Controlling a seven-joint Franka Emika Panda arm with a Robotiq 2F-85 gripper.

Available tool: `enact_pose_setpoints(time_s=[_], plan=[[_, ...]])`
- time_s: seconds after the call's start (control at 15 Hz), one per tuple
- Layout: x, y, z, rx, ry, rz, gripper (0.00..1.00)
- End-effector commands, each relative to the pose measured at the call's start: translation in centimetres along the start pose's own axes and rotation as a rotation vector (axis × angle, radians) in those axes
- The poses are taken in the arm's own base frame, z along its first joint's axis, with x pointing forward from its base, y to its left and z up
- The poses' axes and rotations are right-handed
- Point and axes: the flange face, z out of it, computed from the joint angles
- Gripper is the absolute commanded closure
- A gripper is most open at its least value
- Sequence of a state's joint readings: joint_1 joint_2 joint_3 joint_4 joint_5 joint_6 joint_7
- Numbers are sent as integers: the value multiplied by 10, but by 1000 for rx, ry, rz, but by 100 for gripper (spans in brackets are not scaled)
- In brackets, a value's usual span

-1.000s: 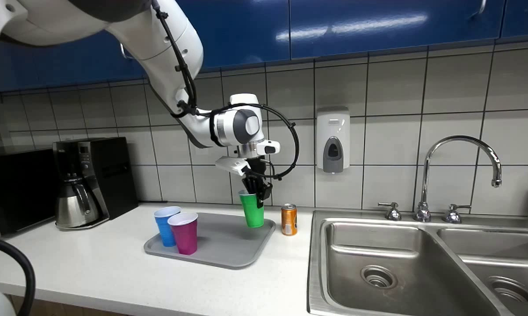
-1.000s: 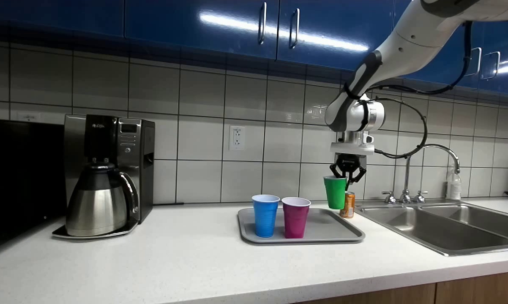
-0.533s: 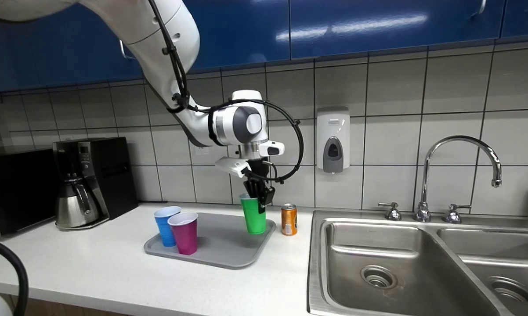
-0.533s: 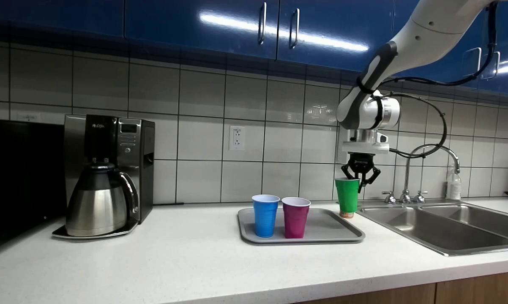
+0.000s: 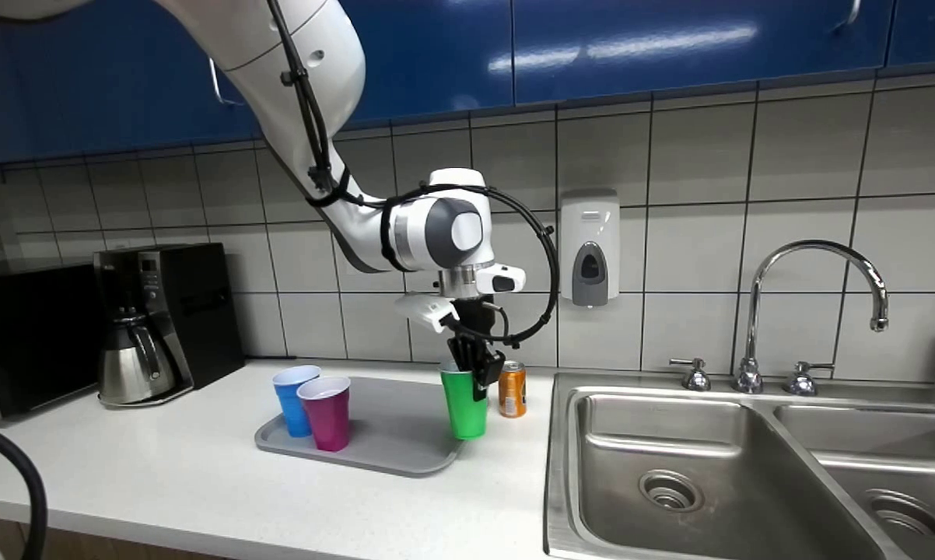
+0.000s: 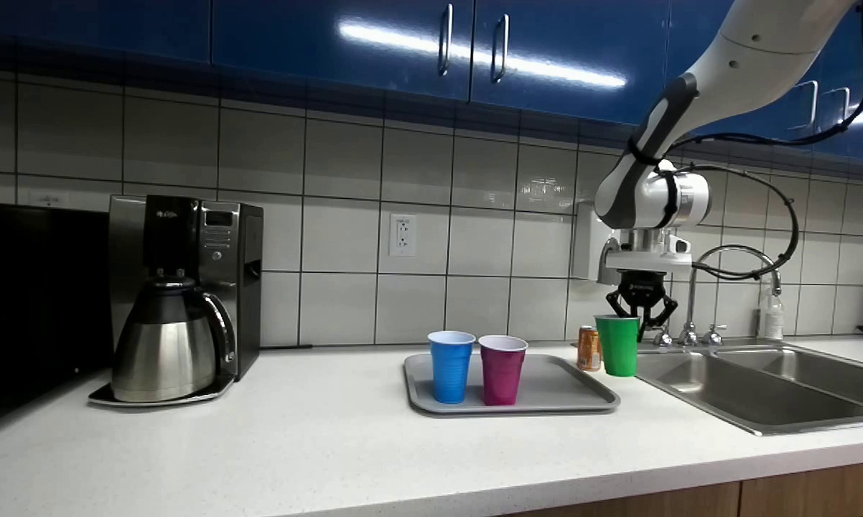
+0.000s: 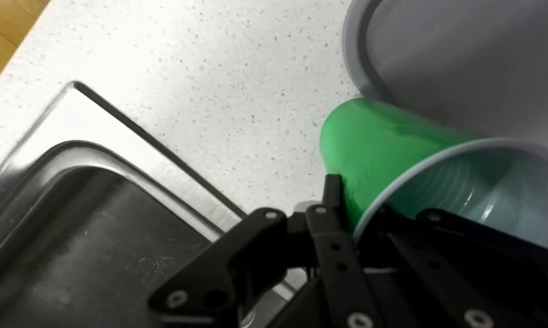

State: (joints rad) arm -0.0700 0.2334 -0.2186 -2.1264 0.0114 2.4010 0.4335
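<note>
Evidently the black two-fingered gripper (image 6: 641,327) clamps the tapered green plastic cup (image 7: 374,146) by its wall because one finger fits inside.

Exterior views facing wall (image 6: 339,233), wrist view downward

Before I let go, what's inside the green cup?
Inside the green cup, the wrist view shows pale inner wall and one finger of the gripper. No contents show; the near side hides the bottom, so I can't rule any out.

No legible lettering anywhere
</note>
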Motion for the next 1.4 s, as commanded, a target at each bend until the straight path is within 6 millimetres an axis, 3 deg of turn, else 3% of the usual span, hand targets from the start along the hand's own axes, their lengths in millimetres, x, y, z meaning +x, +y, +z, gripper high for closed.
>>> enact_pose_setpoints(time_s=[0.0,0.47,0.93,1.0,1.07,1.2,1.33], plan=[[-2,22,2,2,6,46,99],[-1,48,20,-11,-6,96,99],[-7,57,33,-21,-30,109,99],[-8,57,34,-22,-34,109,90],[-10,57,36,-23,-39,108,68],[-12,57,35,-23,-40,108,64],[-12,58,33,-20,-37,109,52]])
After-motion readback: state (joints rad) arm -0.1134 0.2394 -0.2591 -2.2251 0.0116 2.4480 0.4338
